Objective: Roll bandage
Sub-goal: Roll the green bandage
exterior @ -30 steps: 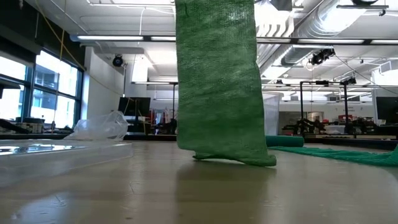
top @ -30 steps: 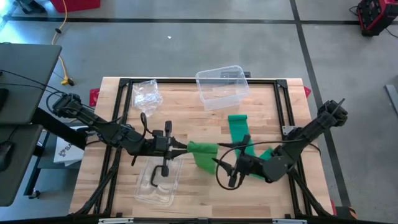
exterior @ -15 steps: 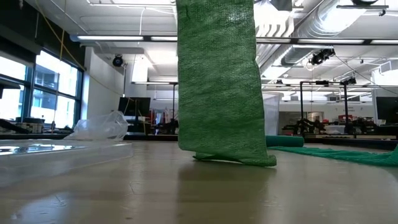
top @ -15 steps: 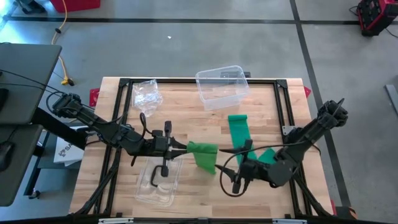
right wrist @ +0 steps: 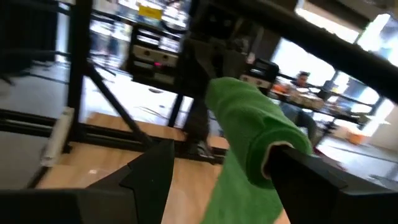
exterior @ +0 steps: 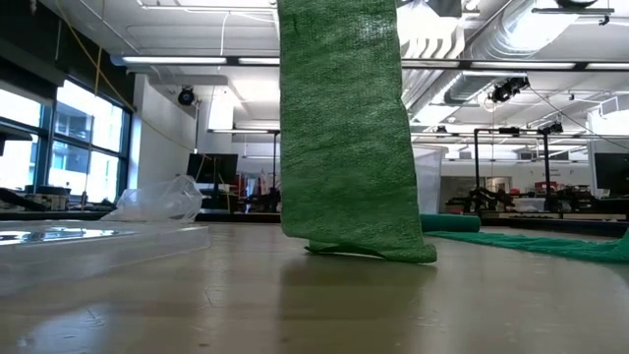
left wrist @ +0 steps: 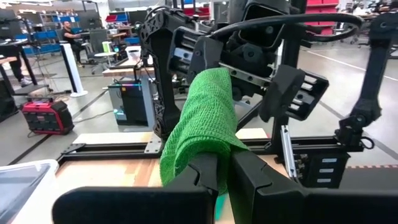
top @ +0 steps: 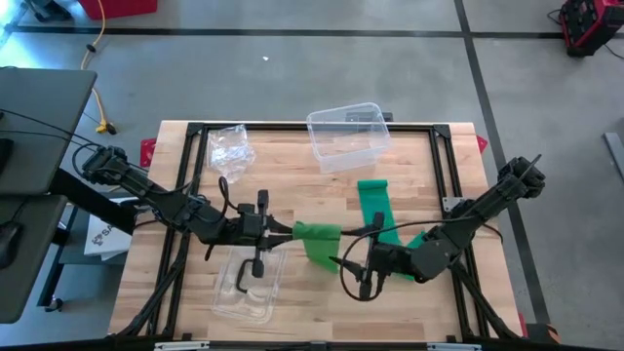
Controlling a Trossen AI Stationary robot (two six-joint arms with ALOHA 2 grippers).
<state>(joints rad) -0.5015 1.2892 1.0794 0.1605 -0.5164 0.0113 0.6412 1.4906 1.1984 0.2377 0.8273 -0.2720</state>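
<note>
Green bandage (left wrist: 202,127) pinched in left jaws (low view hides them), right jaws wide.

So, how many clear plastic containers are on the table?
2. One clear tub stands at the table's far edge, near the middle. One flat clear tray lies at the near edge, under the left arm. The crumpled plastic bag is not counted.

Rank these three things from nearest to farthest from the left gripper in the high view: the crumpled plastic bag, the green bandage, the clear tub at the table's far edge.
1. Green bandage: pinched in the left gripper.
2. Crumpled plastic bag: far-left part of the table.
3. Clear tub: far edge, right of the bag, slightly farther.
</note>
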